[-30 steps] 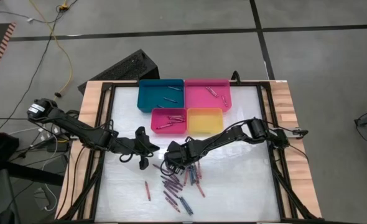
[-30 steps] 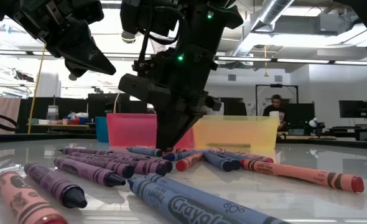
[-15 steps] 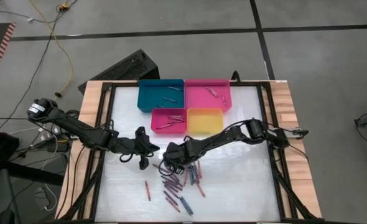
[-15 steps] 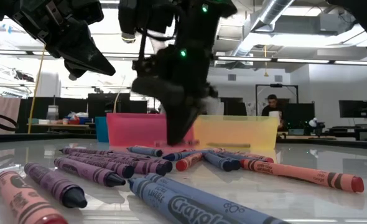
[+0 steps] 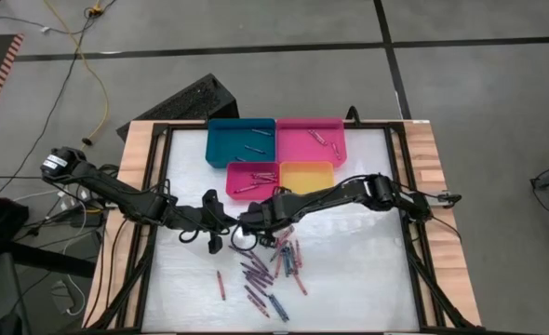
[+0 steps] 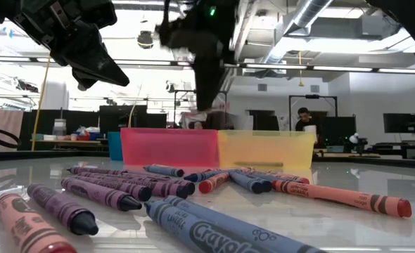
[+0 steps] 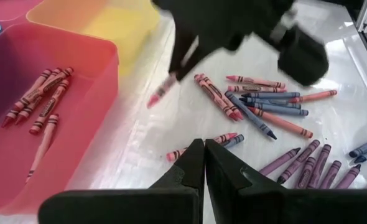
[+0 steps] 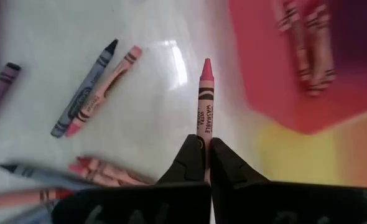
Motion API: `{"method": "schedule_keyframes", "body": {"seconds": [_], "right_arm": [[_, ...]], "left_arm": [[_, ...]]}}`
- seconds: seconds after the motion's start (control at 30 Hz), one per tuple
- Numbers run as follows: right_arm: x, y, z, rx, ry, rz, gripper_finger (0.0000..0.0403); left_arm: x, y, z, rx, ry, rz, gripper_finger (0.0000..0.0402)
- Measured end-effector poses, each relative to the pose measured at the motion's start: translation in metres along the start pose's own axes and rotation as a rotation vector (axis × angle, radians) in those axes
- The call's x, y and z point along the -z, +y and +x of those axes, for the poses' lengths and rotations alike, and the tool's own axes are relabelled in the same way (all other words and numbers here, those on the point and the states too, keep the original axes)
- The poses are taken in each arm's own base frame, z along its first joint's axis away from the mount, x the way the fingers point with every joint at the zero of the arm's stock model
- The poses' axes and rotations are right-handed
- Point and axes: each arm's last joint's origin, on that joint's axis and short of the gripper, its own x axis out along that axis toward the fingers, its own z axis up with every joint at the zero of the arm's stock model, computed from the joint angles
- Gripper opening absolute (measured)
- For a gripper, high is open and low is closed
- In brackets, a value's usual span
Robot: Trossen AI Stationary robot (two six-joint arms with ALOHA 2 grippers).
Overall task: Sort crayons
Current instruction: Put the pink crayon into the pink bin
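High view, from above: a white tabletop (image 5: pixel 349 279) carries four plastic trays near its far edge. Some crayons already lie in the teal tray (image 5: pixel 240 142), the large pink tray (image 5: pixel 309 140) and the small red tray (image 5: pixel 253 180); the yellow tray (image 5: pixel 306 179) looks empty. The right pincer (image 5: pixel 249 221), raised just in front of the red tray, is clamped on one pink paper-wrapped crayon (image 8: pixel 205 99). The left pincer (image 5: pixel 220 222) hangs beside it, closed and empty. Many loose crayons (image 5: pixel 270 270) remain scattered toward the near edge, so sorting seems under halfway.
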Motion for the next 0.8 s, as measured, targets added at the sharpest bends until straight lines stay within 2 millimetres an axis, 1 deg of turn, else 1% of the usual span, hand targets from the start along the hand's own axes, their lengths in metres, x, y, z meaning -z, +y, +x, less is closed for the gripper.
{"method": "schedule_keyframes", "body": {"seconds": [0.1, 0.2, 0.3, 0.37, 0.43, 0.5, 0.63, 0.8], "right_arm": [[-0.003, -0.015, -0.019, 0.004, 0.003, -0.044, 0.0005], [-0.003, -0.038, -0.046, 0.015, -0.021, -0.029, 0.0005], [0.0, -0.067, -0.073, 0.038, -0.066, 0.0, 0.0005], [0.002, -0.089, -0.092, 0.056, -0.107, 0.036, 0.0005], [0.004, -0.112, -0.107, 0.072, -0.144, 0.073, 0.0005], [0.006, -0.136, -0.118, 0.084, -0.171, 0.12, 0.0005], [0.011, -0.185, -0.128, 0.128, -0.182, 0.224, 0.0005], [0.016, -0.239, -0.12, 0.187, -0.139, 0.338, 0.0005]], "left_arm": [[0.0, 0.0, 0.0, 0.004, 0.004, 0.0, 0.0], [0.001, 0.0, 0.0, 0.007, 0.011, 0.003, 0.0], [0.001, 0.0, 0.0, 0.006, 0.01, 0.003, 0.0], [0.001, 0.0, 0.0, -0.004, 0.005, 0.005, 0.0], [0.0, 0.0, 0.0, -0.007, 0.003, 0.004, 0.0], [0.0, 0.0, 0.0, -0.007, 0.003, 0.004, 0.0], [0.0, 0.0, 0.0, -0.007, 0.003, 0.004, 0.0], [0.001, 0.0, 0.0, -0.008, 0.004, 0.005, 0.0]]}}
